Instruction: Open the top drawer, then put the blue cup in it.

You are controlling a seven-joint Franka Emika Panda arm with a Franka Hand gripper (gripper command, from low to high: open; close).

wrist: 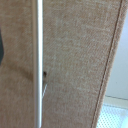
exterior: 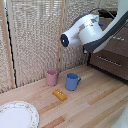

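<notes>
The blue cup stands upright on the wooden table, its handle toward the exterior view's right. On that side rises the dark-brown dresser, where the top drawer looks closed. My arm reaches across to it and covers the gripper. Up close in the wrist view, the brown drawer front fills the picture, crossed by its silver bar handle. A dark shape at the edge of the wrist view may be a finger; the frames do not show whether the gripper is open or shut.
A pink cup stands beside the blue cup. An orange block lies in front of them, with a white plate at the front left. A lower drawer sits under the top one. A bamboo screen backs the table.
</notes>
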